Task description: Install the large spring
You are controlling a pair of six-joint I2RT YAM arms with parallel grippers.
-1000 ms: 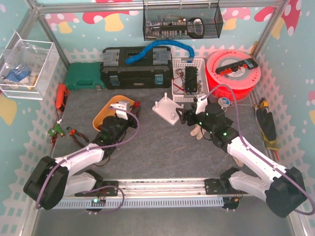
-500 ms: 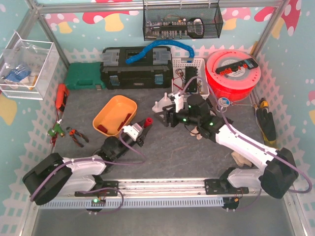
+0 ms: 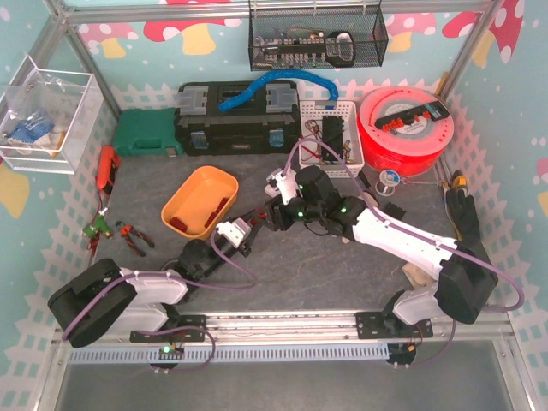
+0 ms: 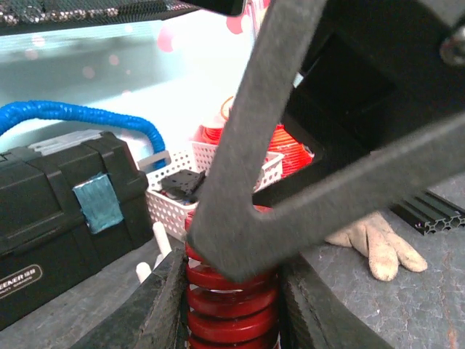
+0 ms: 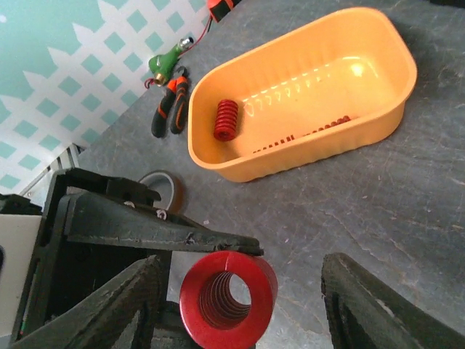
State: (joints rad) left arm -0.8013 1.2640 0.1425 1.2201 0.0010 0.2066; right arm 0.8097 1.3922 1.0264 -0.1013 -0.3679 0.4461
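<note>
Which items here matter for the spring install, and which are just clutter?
Job:
spring, clamped in left gripper
right gripper, open around its end
tray, likely the parts bin, holding a small spring

Clutter:
pliers
tape roll
glove
toolbox
spool
basket

grey table [image 3: 282,265] | orange tray [image 3: 199,202] | pliers [image 3: 134,235] | glove [image 4: 372,242]

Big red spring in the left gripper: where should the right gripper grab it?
Probably the free top coils of the spring, from above. It stands roughly upright, the left gripper clamps its lower coils, and the right gripper is open astride the top.
</note>
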